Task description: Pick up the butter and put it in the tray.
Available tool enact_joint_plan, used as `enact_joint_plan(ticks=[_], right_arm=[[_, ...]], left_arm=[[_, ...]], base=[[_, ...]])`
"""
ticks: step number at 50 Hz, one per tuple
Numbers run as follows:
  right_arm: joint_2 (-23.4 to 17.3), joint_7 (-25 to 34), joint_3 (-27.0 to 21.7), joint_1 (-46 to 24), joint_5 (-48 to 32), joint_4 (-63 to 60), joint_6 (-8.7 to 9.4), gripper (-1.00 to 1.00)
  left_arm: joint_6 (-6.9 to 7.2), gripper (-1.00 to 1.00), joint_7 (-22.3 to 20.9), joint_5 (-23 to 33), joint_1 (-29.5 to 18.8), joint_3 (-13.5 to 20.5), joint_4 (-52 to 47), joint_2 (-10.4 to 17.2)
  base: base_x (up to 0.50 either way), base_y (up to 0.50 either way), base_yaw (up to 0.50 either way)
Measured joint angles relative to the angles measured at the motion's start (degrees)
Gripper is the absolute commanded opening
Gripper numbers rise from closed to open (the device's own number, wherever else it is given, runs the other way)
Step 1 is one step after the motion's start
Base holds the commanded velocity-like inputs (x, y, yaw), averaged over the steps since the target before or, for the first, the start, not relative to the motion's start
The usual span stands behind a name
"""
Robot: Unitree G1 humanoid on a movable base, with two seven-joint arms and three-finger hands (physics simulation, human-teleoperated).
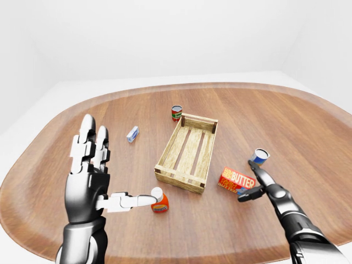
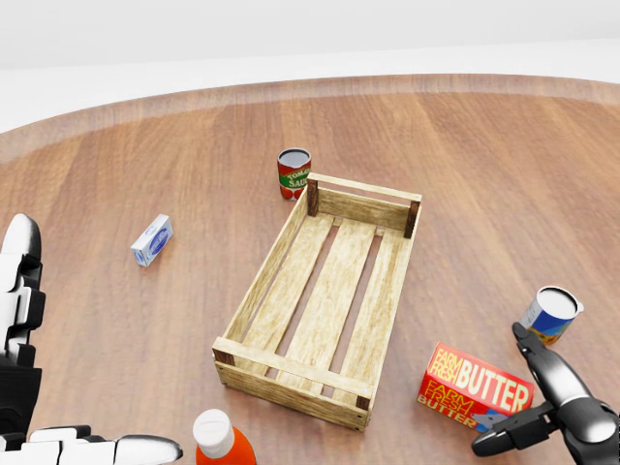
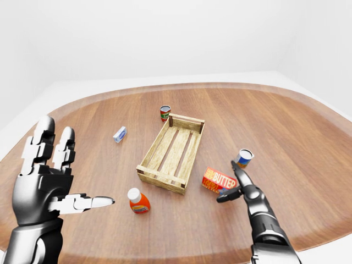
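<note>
One butter box (image 2: 477, 390), red with yellow and white lettering, lies flat on the round wooden table (image 1: 308, 118), just to the left of the right hand (image 2: 547, 402) in the head view. That hand's fingers are spread apart: one finger (image 2: 542, 368) runs along the box's right end and the thumb (image 2: 504, 438) sits at its lower right corner, so the hand stands about the box's end without closing round it. Whether the fingers touch the carton cannot be told.

One slatted wooden tray (image 2: 325, 295) stands further left of the right hand, beyond the butter, with nothing in it. One blue and white can (image 2: 550, 312) stands just above the right hand in the head view, near its upper fingertip. One red and green can (image 2: 294, 172) stands well apart from that hand, beside the tray's far end.

The left hand (image 1: 91, 173) is raised with its two long fingers upright and its thumb (image 1: 132, 201) stretched sideways, holding nothing. One orange bottle (image 1: 159, 201) with a white cap stands just beside the thumb tip in the left-eye view. One small blue and white packet (image 1: 132, 133) lies above this hand, well apart.
</note>
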Motion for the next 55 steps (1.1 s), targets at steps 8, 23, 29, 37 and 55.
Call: enact_joint_plan(ticks=[8,23,29,37,55], right_arm=[[0.2,0.1,0.2,-1.4,-0.8,1.6,0.00,1.00],[0.7,-0.7,-0.4,-2.5,-3.5,3.1,0.15,1.00],[0.8,-0.9,-0.3,-2.9,-4.9,3.3,0.92,1.00],[1.6,-0.4,0.7,-2.1,-6.6,4.4,2.57,1.00],[1.5,-0.5,0.7,-4.2,-10.2,4.3,6.91,-1.00]], left_arm=[[0.00,1.00,0.0,0.0,0.1,0.0,-0.1,0.0],[0.00,1.00,0.0,-0.1,0.0,0.2,-0.1,0.0],[0.00,1.00,0.0,-0.1,0.0,0.2,-0.1,0.0],[0.00,1.00,-0.1,-0.2,-0.1,0.4,-0.1,0.0],[0.00,1.00,-0.1,-0.2,-0.2,0.4,-0.1,0.0]], base=[[0.00,0.00,0.00],[0.00,0.00,0.00],[0.00,0.00,0.00],[0.00,0.00,0.00],[0.00,0.00,0.00]])
